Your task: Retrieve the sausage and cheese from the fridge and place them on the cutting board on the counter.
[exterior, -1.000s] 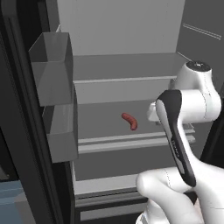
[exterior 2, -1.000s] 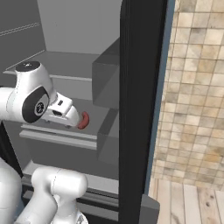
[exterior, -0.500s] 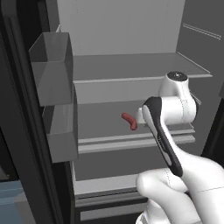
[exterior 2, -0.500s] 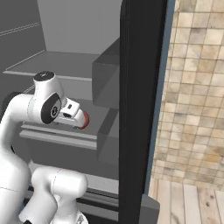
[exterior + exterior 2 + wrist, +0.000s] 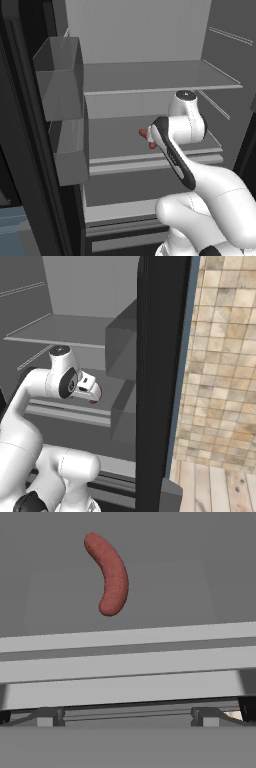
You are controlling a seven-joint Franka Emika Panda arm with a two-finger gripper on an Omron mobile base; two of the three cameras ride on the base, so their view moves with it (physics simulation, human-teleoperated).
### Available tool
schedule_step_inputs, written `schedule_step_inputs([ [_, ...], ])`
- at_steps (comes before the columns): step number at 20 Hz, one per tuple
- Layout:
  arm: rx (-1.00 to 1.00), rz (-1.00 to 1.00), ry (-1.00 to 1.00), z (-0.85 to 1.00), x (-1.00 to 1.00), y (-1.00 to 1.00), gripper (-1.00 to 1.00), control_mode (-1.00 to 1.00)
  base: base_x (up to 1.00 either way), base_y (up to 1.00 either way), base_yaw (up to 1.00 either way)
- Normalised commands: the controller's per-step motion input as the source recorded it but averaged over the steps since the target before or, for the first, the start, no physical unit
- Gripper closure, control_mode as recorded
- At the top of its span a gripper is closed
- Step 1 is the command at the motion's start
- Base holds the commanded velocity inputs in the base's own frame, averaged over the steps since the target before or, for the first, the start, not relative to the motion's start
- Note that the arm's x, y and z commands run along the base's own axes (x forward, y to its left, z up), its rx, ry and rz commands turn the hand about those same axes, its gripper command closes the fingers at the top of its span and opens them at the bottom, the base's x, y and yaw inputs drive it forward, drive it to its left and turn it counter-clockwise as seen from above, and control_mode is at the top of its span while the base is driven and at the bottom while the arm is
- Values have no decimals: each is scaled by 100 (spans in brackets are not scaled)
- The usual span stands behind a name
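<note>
No brand, label or writing can be read on anything here.

The sausage (image 5: 109,573) lies on the fridge's (image 5: 150,30) middle grey shelf (image 5: 120,137), set back from the shelf's pale front rail. From my hand camera its long axis runs mostly up and down the picture, slightly slanted: the upper end leans to the left, the lower rounded end sits a little to the right, and the body bows outward to the right. It lies flat on the shelf with bare grey surface all around it, touching nothing else.

In the left base view only the two reddish ends of the sausage (image 5: 144,134) peek out beside my forearm, which crosses in front of it. In the right base view a sliver of the sausage (image 5: 98,393) shows just past my hand.

My gripper (image 5: 91,387) hangs at the front of that middle shelf, pointing in toward the sausage, near it but apart. I cannot tell how wide my fingers stand.

The open fridge door carries grey door bins (image 5: 60,75) stacked at the left.
</note>
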Motion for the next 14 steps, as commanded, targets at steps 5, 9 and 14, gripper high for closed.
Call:
schedule_step_inputs([
  [5, 0, 0, 0, -39, 47, 2, -100, -100, 0, 0, 0],
  [9, 0, 0, 0, -32, 53, 1, -100, -100, 0, 0, 0],
  [14, 0, 0, 0, -23, 46, 3, -100, -100, 0, 0, 0],
])
